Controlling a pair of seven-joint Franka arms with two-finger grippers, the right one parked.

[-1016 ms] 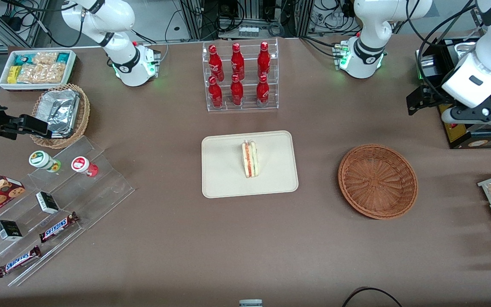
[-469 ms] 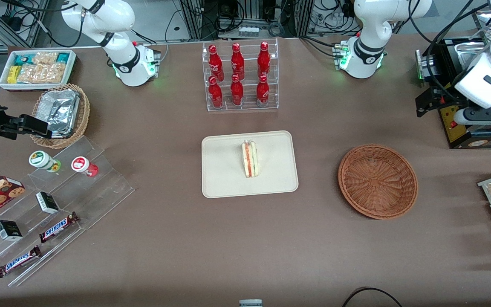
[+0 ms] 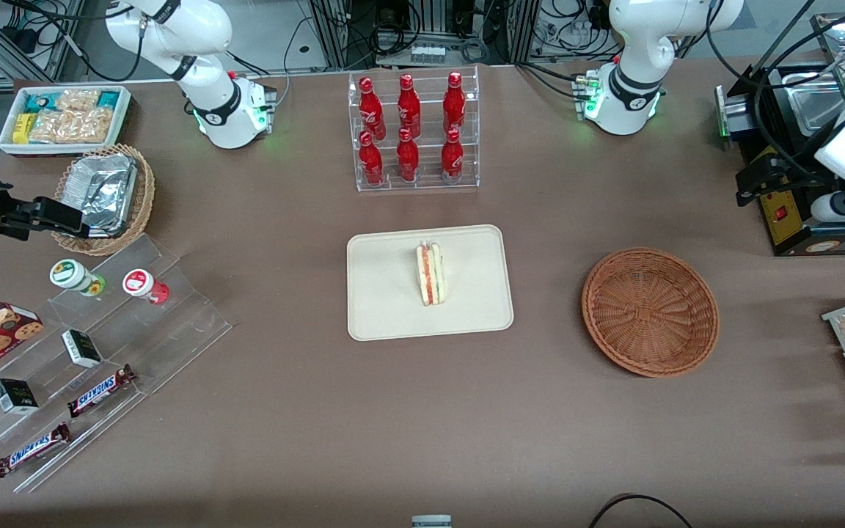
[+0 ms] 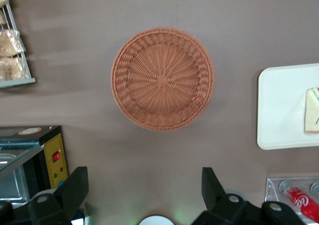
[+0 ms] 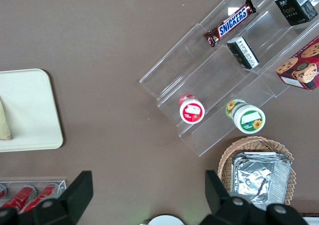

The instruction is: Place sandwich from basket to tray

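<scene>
Sandwich (image 3: 431, 273) stands on its crust edge near the middle of the tray (image 3: 386, 308), its cut face with the red-orange and green layers turned up toward the front camera. The basket (image 3: 650, 312) sits apart from the tray toward the working arm's end of the worktop (image 3: 364, 411), and nothing lies in it, so the sandwich has not been placed there.

The gripper (image 4: 142, 197) hangs high above the worktop near the black appliance (image 3: 789, 220), well clear of both basket and tray; its two fingers are spread wide with nothing between them.

Judging by its look, the wedge is light and soft: thin bread that would dent under a firm squeeze, and loose layers that could slide apart if pushed along the cut face. If it had to be picked up, the safer hold is probably across the two flat bread faces, low near the middle of the wedge, with a gentle close so the filling stays pressed together. Gripping the narrow tip or the open layered edge would likely crush it or tip it over on the smooth tray.
</scene>
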